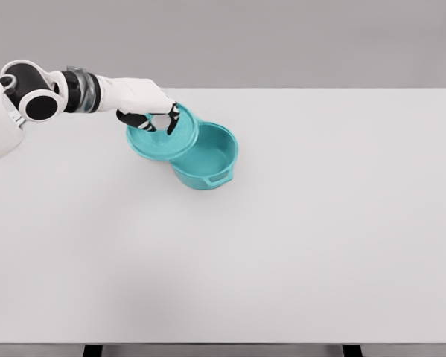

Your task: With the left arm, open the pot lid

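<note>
Toward the far left part of the counter [297,245], the left hand [150,117] has its fingers curled around the teal lid [161,140], holding it tilted and shifted left of the open pot [206,158]. The lid overlaps the pot's left rim, so clearing it likely means carrying it further left.

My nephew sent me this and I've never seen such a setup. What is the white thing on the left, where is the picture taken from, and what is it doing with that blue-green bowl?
This is a simulator's render, seen from a camera on a humanoid robot's head, looking down at a white table. The white thing is the robot's left arm, ending in a five-finger left hand. The bowl is a teal pot. The hand grips its matching lid, lifted and tilted off to the pot's left, so the pot's inside shows. The right arm is out of view.
</note>
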